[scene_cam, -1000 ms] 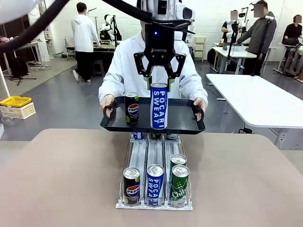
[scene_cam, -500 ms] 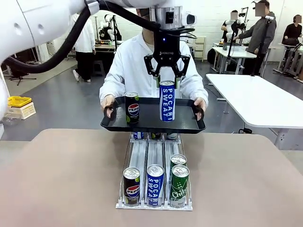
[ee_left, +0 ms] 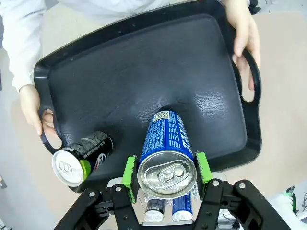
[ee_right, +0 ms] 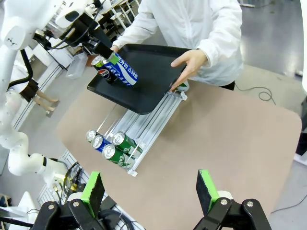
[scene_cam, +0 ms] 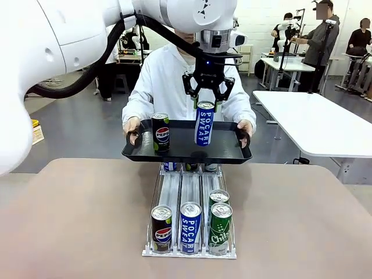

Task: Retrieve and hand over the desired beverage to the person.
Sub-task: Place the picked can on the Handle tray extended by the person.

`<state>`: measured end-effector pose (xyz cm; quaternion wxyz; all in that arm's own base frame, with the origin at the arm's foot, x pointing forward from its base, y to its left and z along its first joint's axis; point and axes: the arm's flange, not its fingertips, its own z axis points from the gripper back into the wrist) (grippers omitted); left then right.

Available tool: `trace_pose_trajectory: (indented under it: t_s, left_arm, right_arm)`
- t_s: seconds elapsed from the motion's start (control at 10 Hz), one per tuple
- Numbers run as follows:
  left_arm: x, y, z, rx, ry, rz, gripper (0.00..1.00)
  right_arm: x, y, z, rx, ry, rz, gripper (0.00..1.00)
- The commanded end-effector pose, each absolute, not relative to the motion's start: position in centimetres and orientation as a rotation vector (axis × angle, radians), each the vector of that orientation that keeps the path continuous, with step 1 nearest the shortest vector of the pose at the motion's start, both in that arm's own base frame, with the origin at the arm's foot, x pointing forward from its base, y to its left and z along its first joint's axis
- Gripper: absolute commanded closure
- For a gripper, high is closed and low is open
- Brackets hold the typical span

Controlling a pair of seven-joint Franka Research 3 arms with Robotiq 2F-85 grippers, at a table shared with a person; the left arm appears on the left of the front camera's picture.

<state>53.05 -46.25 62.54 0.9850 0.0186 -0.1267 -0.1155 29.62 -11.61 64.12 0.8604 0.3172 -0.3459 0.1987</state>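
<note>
- My left gripper is clamped on the rim end of a smooth blue metal can, which hangs tilted in the air over the tray.
- Under it I see a black, matte plastic tray with loop handles, held by the person; a dark cola can stands beside mine.
- Nearer me on the table, a clear slotted rack holds cylindrical cans.
- My right gripper hangs spread, holding nothing.

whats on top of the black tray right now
A Pepsi can. Above the tray is a Pocari Sweat can, gripped by the left end effector. Its base is hidden.
</note>
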Motion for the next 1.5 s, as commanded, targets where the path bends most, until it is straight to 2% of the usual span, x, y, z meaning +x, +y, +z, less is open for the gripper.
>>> trace_pose_trajectory:
  t_s: [0.0,1.4]
  left_arm:
    - [55.7,-46.6,63.7,0.008,-0.235,-0.192,0.42]
    - [57.3,-46.0,62.9,-0.011,-0.038,-0.183,0.42]
  right_arm:
    - [29.9,-11.5,64.1,0.703,-0.748,0.434,0.0]
    - [29.9,-11.5,64.1,0.703,-0.748,0.434,0.0]
